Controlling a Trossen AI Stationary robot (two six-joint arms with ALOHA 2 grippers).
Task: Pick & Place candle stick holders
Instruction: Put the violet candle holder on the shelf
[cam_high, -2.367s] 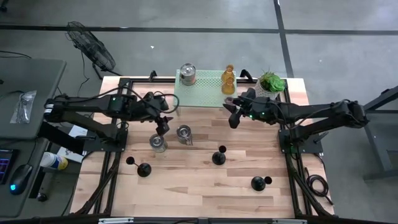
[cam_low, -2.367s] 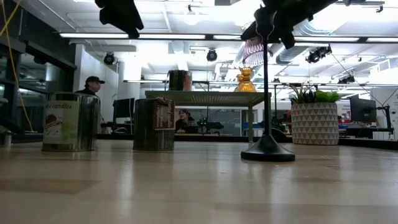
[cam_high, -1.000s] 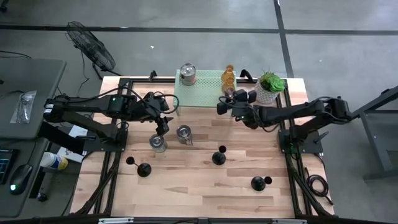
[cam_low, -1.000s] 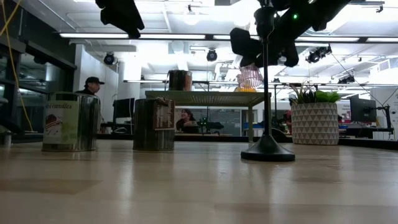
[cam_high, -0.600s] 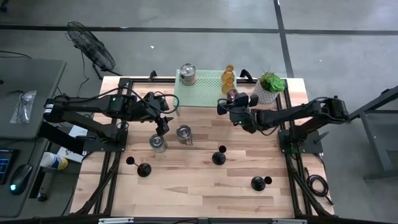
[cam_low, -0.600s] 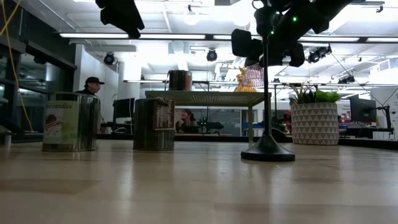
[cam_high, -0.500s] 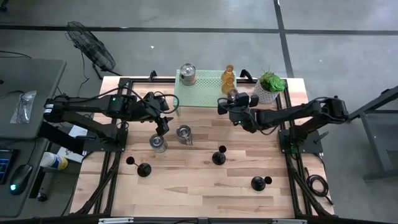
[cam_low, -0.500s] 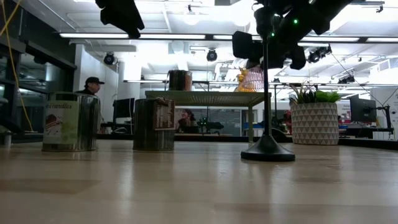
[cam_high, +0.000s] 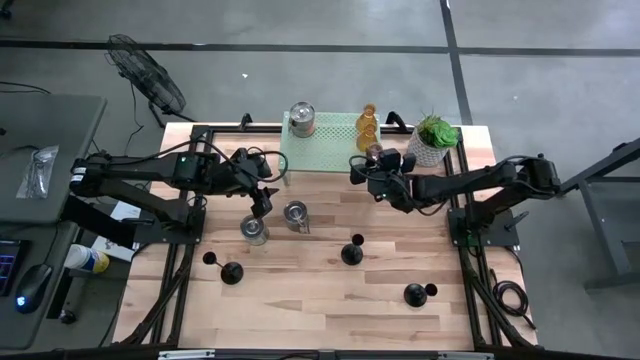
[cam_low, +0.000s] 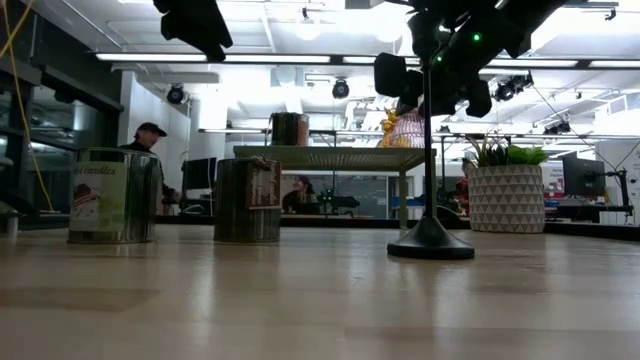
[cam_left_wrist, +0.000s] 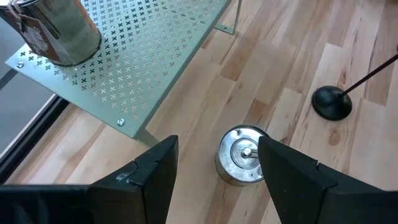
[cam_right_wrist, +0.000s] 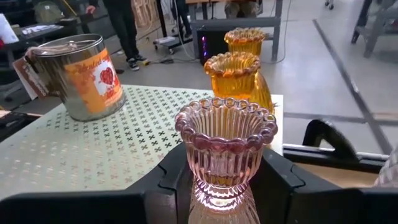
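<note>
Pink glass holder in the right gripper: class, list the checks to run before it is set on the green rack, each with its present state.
1. Right gripper shut on the pink holder: ok.
2. Holder upright in the grip: ok.
3. Bare rack surface ahead of the holder: ok.
4. Clear of the amber holders and the tin: ok for now, the amber ones stand close behind.
5. Holder's height above the rack: cannot tell.
6. Left gripper open, away over the silver cups: ok.

Pink ribbed glass holder (cam_right_wrist: 225, 149), green cross-perforated rack (cam_right_wrist: 93, 143)
</note>
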